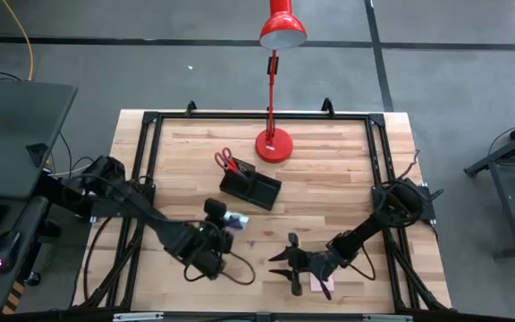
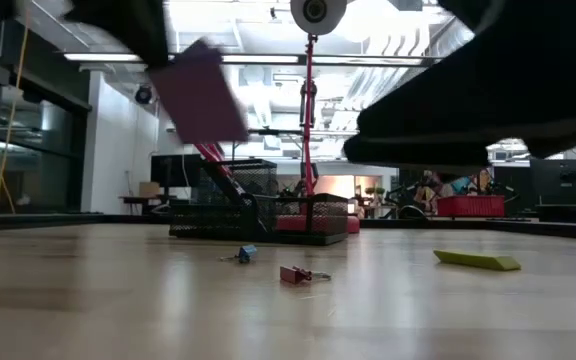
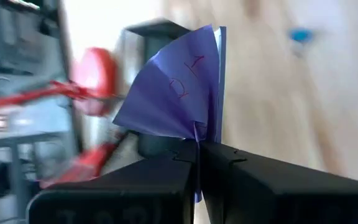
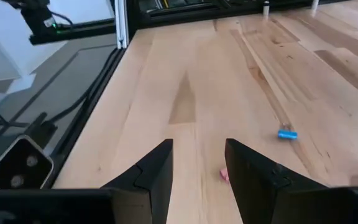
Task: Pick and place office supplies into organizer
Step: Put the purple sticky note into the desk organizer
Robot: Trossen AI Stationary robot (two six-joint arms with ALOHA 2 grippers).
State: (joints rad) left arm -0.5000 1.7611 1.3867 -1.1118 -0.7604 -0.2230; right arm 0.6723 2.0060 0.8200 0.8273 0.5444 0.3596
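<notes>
The left gripper (image 3: pixel 197 155) is squeezed tight on a thin purple square sticky-note pad (image 3: pixel 179 93). It pinches the pad by one corner, and the sheets fan out past the fingertips. In the low view the pad (image 2: pixel 200 92) hangs well up in the air, tilted, with nothing under it but the pale wooden worktop (image 1: pixel 329 192).

The small black mesh organizer with two side-by-side boxes (image 1: pixel 250 187) sits on the worktop, just in front of the round base of the red desk lamp (image 1: pixel 274 145). From the organizer, the left gripper (image 1: pixel 224 221) is on the near side — close by, but not over it. So the pad has to travel away from the robot, toward the lamp, to get above a box. The left arm is much nearer the organizer than the right arm is.

The pad stands on edge in the gripper, with its free end pointing at the organizer. I think that will help it slide in. The organizer's long side lies slanted across the worktop. Red-handled scissors (image 1: pixel 225 160) already stick up from its end.

The right gripper (image 4: pixel 197 171) waits partly open and holds nothing, well off from the organizer — low over the near edge of the worktop.
</notes>
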